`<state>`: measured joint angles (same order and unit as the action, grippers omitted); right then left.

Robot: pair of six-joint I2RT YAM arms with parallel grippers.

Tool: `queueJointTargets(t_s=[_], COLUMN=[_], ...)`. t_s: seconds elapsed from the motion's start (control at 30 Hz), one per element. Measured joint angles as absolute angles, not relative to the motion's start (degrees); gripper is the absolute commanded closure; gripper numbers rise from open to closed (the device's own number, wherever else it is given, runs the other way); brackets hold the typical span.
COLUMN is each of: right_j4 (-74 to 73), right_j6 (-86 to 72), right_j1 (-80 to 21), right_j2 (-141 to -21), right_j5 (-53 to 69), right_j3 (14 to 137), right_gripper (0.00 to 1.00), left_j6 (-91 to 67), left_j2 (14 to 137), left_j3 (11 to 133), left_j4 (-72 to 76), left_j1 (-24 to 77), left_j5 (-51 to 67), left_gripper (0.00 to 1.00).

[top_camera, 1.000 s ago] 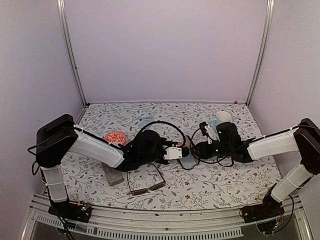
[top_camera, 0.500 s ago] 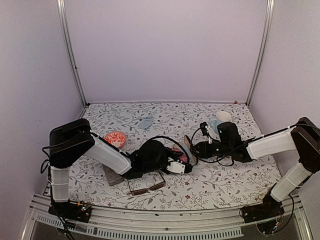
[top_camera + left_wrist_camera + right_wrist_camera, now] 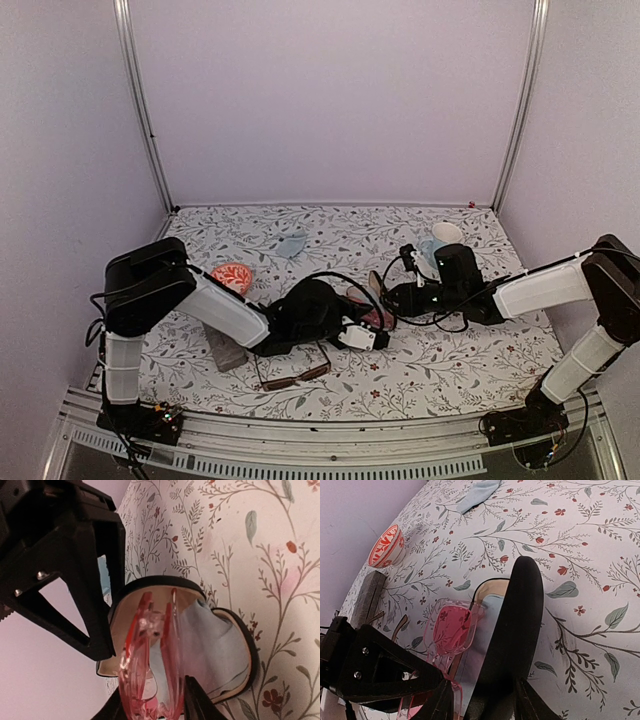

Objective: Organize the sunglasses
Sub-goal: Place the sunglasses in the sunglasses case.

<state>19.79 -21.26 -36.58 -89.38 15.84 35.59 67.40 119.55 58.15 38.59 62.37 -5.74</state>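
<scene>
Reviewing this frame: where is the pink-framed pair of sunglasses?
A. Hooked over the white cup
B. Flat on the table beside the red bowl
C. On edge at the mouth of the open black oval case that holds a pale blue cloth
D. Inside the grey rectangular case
C: the left wrist view shows the pink sunglasses folded and on edge at the mouth of the black oval case, in front of its pale blue cloth, flanked by the left hand.

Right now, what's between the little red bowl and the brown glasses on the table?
The left arm reaches across the table between the bowl and the brown glasses; the top view shows this.
</scene>
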Motion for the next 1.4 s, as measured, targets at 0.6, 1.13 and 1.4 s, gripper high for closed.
queueJointTargets(t_s=[0.6, 1.13, 1.4], right_j4=[19.79, 19.79, 19.79], right_j6=[-21.26, -21.23, -21.21], right_j1=[-36.58, -36.58, -36.56], right_j2=[-89.36, -89.38, -89.38], right_j5=[15.86, 16.23, 16.23], right_j3=[35.59, 35.59, 35.59], right_gripper=[0.59, 0.59, 0.59], left_j6=[67.24, 66.78, 66.30], left_j2=[119.66, 117.60, 117.49], left_j3=[58.48, 57.67, 58.19], left_j4=[34.72, 33.98, 30.46], left_j1=[62.41, 62.39, 61.71], left_j5=[-4.97, -6.22, -5.32], left_gripper=[0.53, 0.54, 0.71])
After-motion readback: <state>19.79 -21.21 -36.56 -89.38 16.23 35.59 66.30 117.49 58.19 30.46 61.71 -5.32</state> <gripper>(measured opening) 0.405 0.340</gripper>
